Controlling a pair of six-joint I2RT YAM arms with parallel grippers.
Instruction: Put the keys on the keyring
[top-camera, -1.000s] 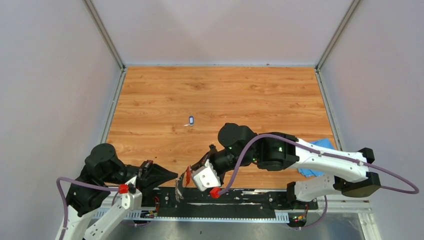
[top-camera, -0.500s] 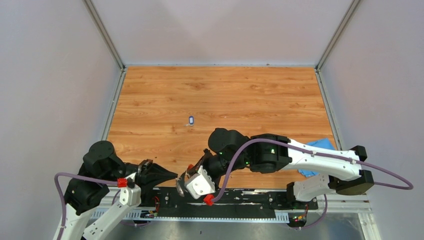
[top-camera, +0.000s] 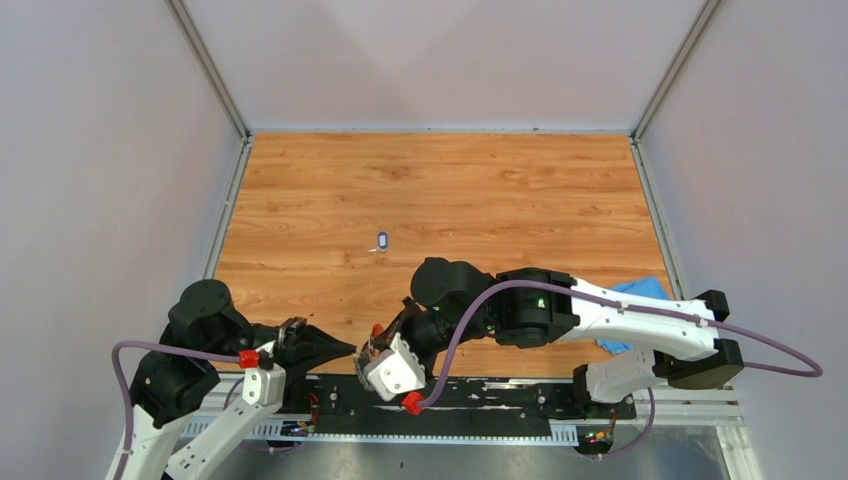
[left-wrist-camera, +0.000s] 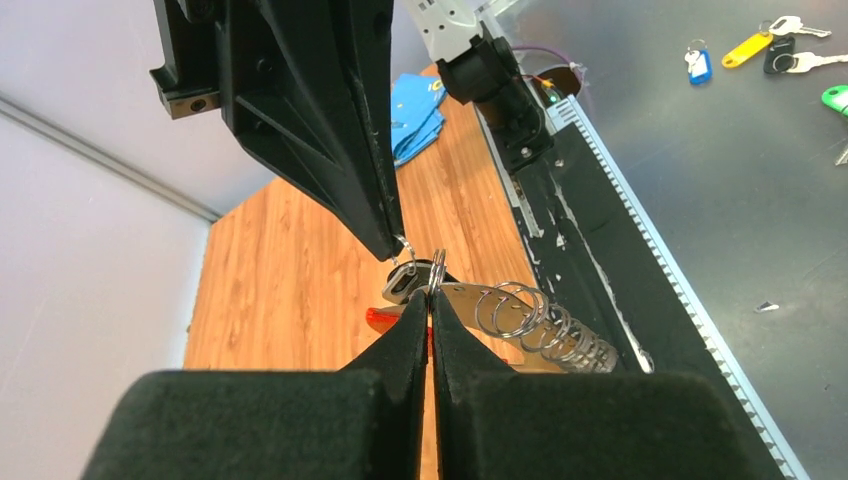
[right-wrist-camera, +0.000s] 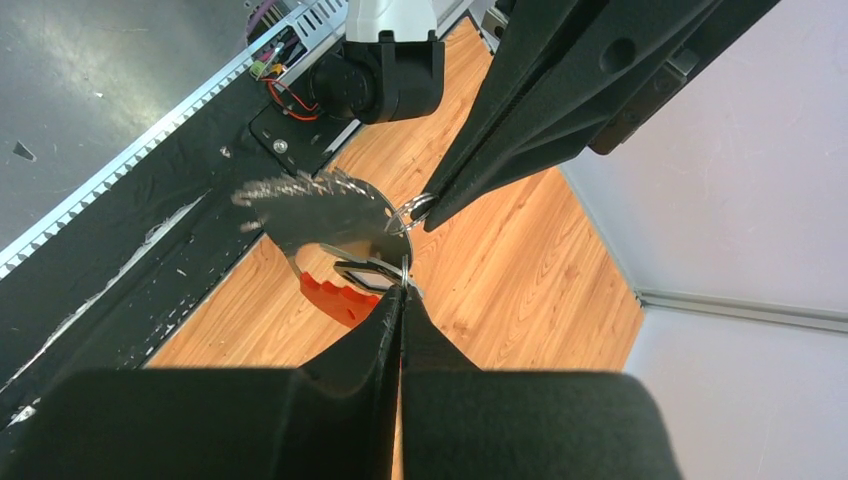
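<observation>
The keyring (left-wrist-camera: 530, 318), a metal plate with a fan of wire rings and a red piece, hangs between both grippers at the table's near edge (top-camera: 362, 362). My left gripper (left-wrist-camera: 431, 300) is shut on one of its end rings and shows from the side in the right wrist view (right-wrist-camera: 430, 215). My right gripper (right-wrist-camera: 402, 292) is shut on a small ring carrying the black-headed key (right-wrist-camera: 365, 272), right against the keyring (right-wrist-camera: 320, 210). From the left wrist view the black key (left-wrist-camera: 405, 285) hangs under the right fingertips (left-wrist-camera: 393, 245). The blue-and-white key (top-camera: 383, 241) lies alone on the wood.
A blue cloth (top-camera: 630, 300) lies at the right edge of the table. A black rail (top-camera: 450, 400) runs along the near edge below the grippers. Several spare tagged keys (left-wrist-camera: 740, 50) lie on the grey floor beyond the rail.
The right arm has shifted slightly left and nearer, keeping its gripper and the black key up against the left gripper's tip. The left arm has barely shifted.
</observation>
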